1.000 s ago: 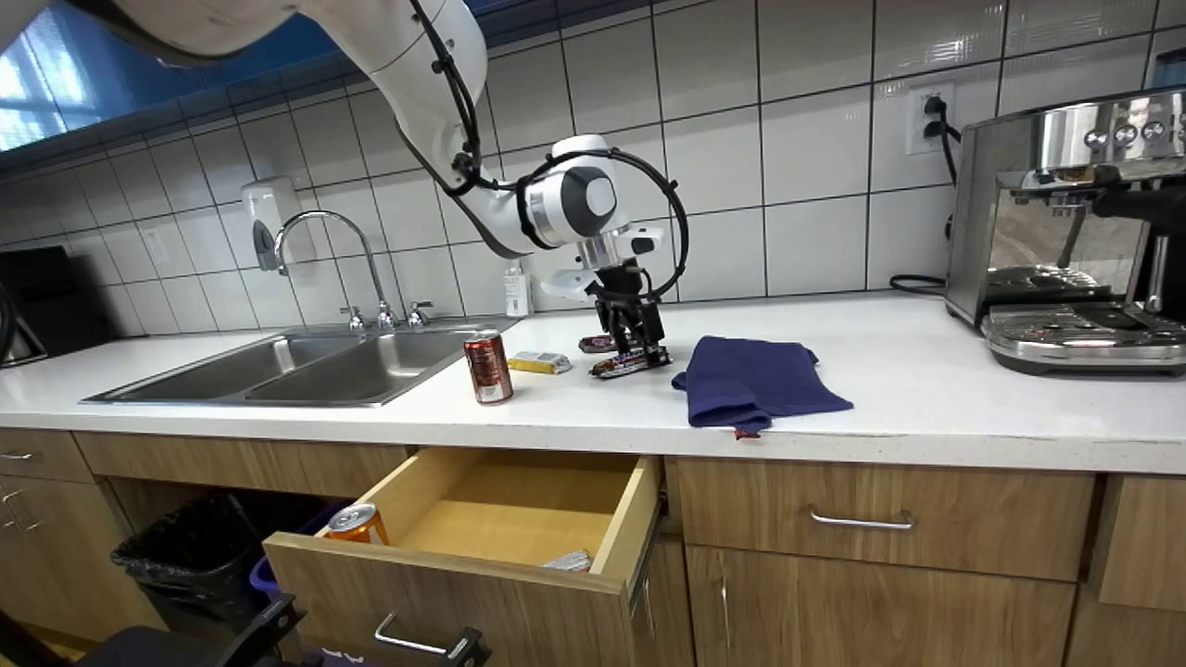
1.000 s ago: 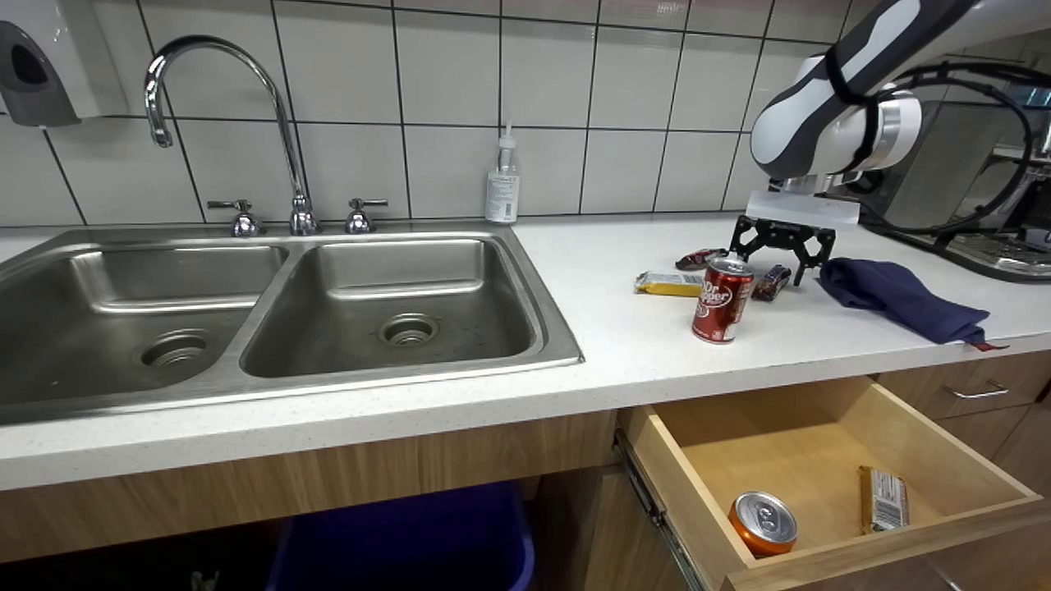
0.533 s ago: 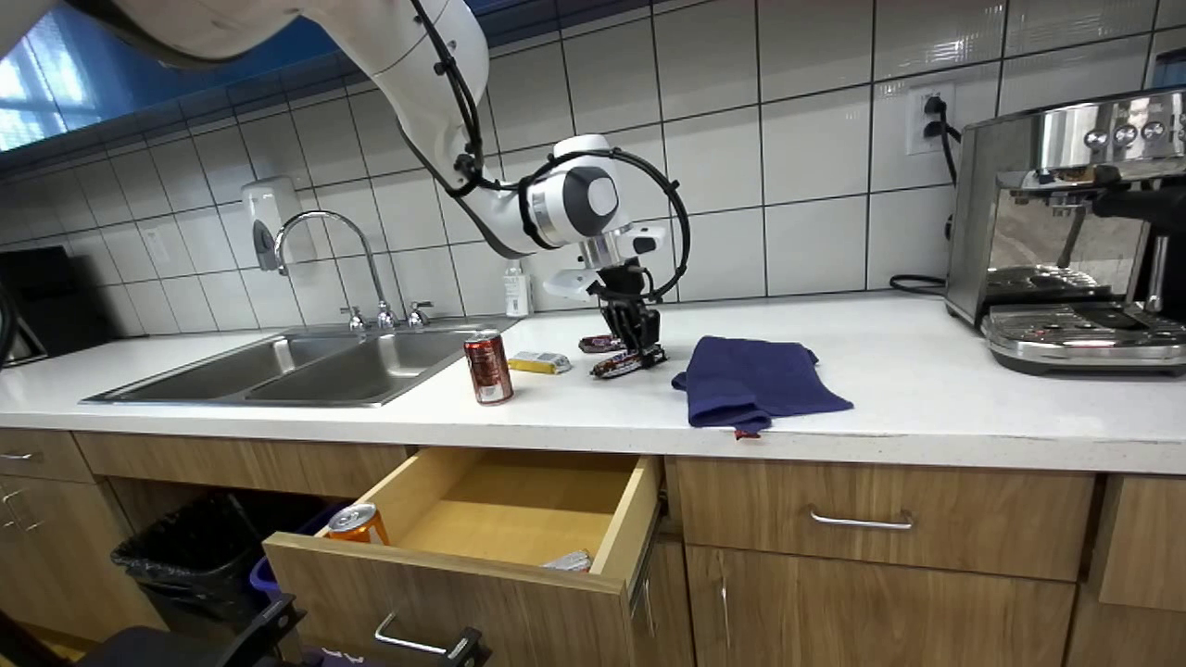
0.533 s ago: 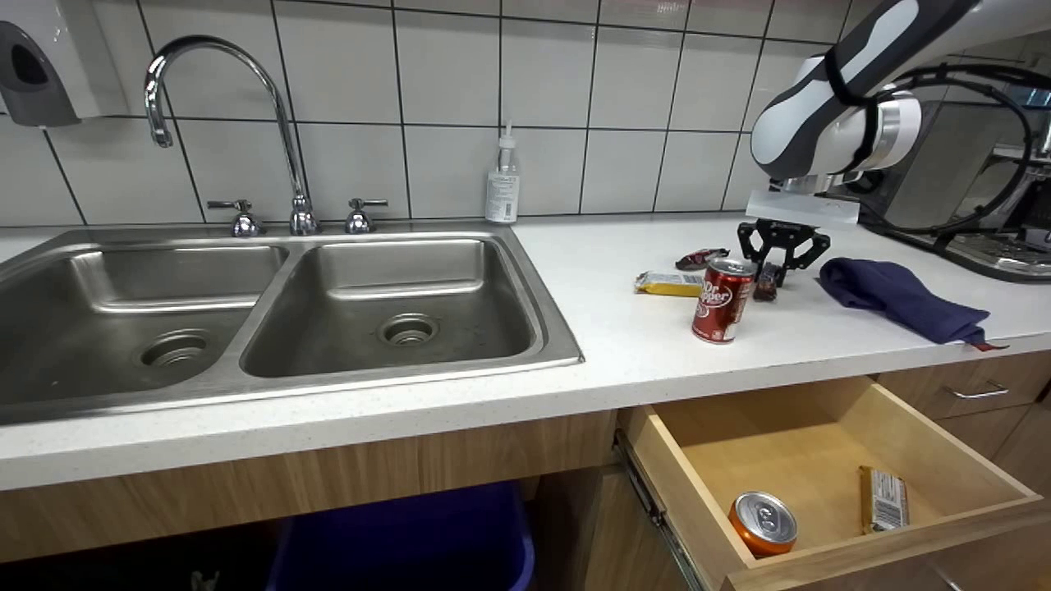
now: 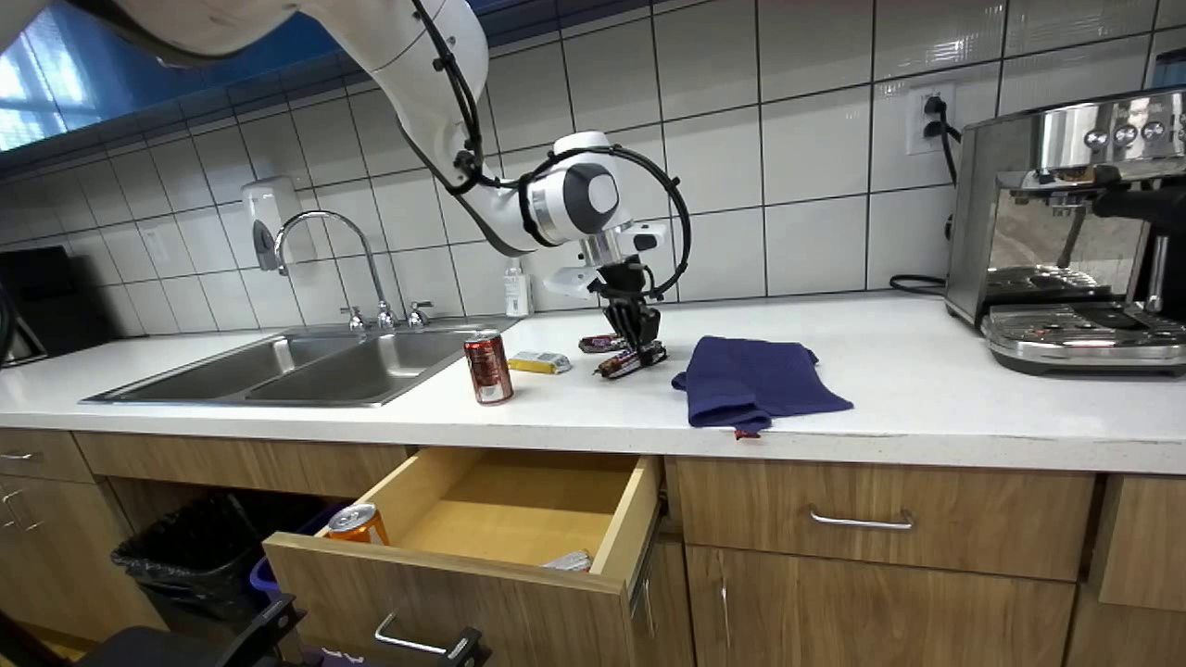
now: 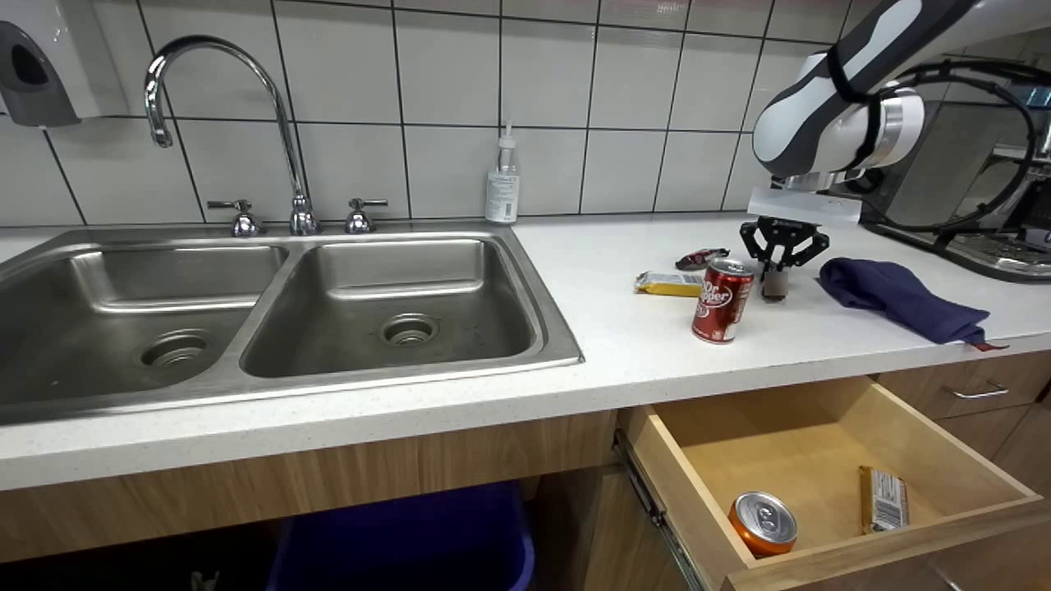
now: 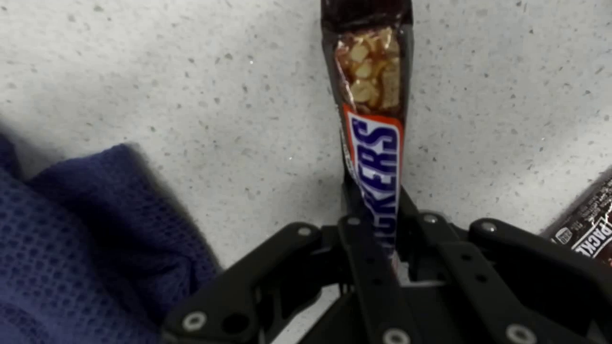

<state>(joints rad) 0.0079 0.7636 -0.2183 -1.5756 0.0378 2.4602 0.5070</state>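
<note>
Because the gripper is closed across the Snickers bar, one finger along each long side, the care lies in the squeeze: firm enough to stop the bar swivelling, gentle enough not to crush what the wrapper covers. It lies low over the countertop; whether its weight rests there is hard to tell. One end reaches well past the grip, so it would probably swing under a hasty move; a slow, straight rise would suit it best. Near one side lies the navy cloth, near the opposite side a dark-wrapped bar, so a sideways sweep at this height risks catching either. Farther off, the yellow-wrapped bar lies flat and the red can stands upright, likelier to topple if brushed. Below the front edge, the open drawer holds an orange can and a small packet.
</note>
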